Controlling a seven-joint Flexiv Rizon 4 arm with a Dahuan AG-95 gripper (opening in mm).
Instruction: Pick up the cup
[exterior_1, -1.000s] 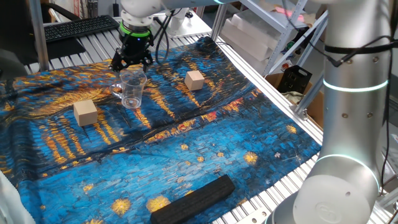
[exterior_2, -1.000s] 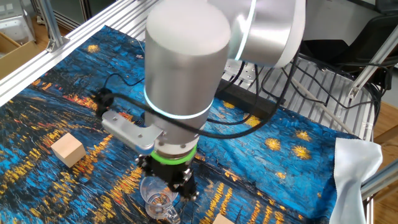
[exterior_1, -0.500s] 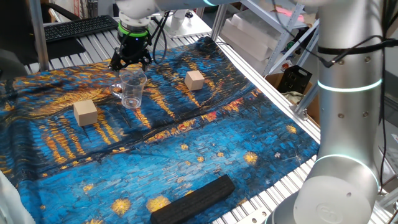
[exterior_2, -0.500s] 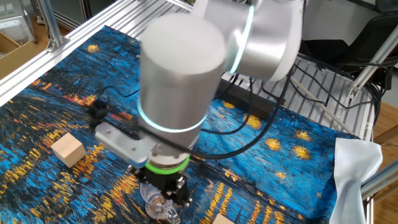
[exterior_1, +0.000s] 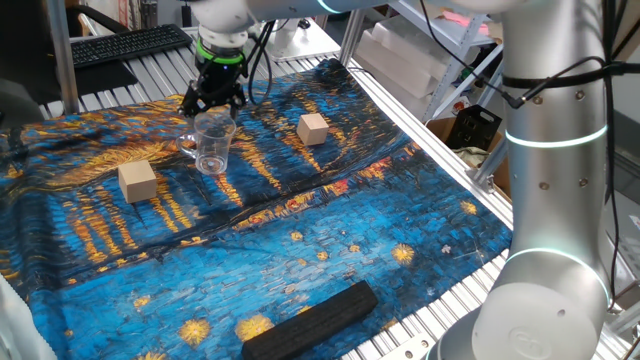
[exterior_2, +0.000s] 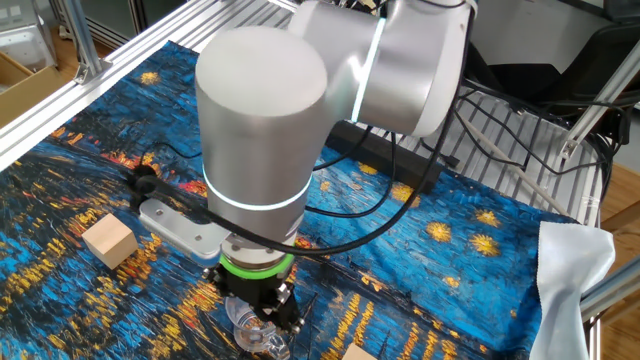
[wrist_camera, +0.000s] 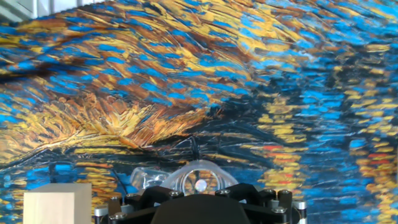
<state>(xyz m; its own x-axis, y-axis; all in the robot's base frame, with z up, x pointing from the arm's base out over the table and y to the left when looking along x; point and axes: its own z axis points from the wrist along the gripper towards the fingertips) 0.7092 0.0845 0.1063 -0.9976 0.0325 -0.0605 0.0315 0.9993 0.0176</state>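
Gripper (exterior_1: 212, 97) low over the upright clear cup (exterior_1: 213, 143) on the blue painted cloth (exterior_1: 300, 230), between two wooden cubes (exterior_1: 137, 181); fingers fully open, nothing visibly held.

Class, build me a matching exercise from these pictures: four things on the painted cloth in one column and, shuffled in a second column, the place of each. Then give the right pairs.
Things:
1. cup
2. gripper
3. black bar
4. wooden cube

Places:
A. by the near edge of the cloth in one fixed view
B. just above the clear cup
C. to the right of the cup in one fixed view
D. standing upright under the hand, between the two cubes

Pairs: 1-D, 2-B, 3-A, 4-C
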